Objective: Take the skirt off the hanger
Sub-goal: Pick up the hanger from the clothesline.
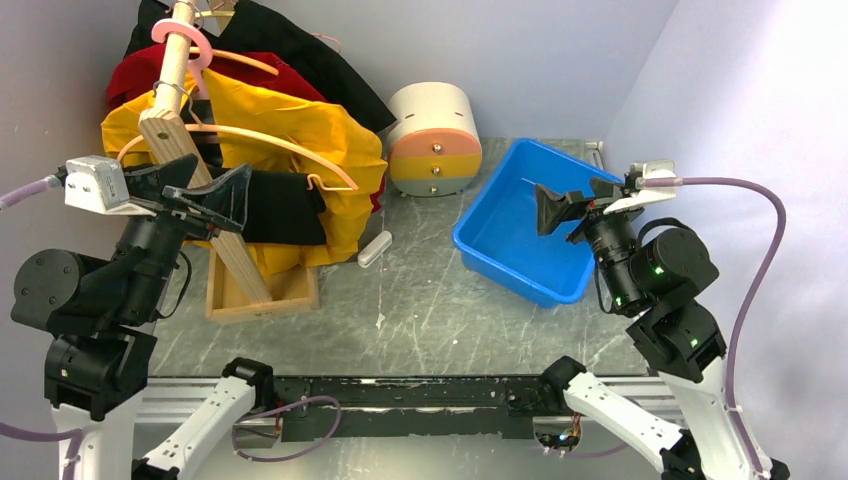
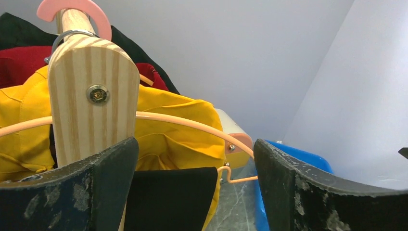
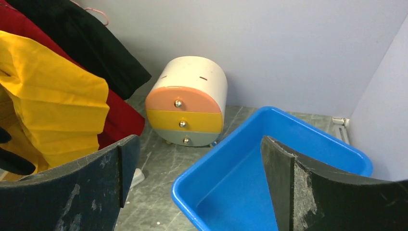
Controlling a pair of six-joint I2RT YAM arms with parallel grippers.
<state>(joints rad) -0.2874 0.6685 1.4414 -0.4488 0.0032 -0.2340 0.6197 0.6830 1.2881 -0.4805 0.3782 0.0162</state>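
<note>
My L jaws are hanging spread beside wooden rack post [image 1: 163, 132]; black skirt [image 1: 275, 108] is draping on peach hanger [image 2: 192, 126] at rack. My R jaws are hovering spread over blue bin [image 1: 505, 215].

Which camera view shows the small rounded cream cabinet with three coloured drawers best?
Right wrist view: the rounded cream three-drawer cabinet appears whole, drawer fronts and knobs facing the camera. Top external shows it smaller, from above; left wrist catches only a sliver beside the yellow garment.
</note>
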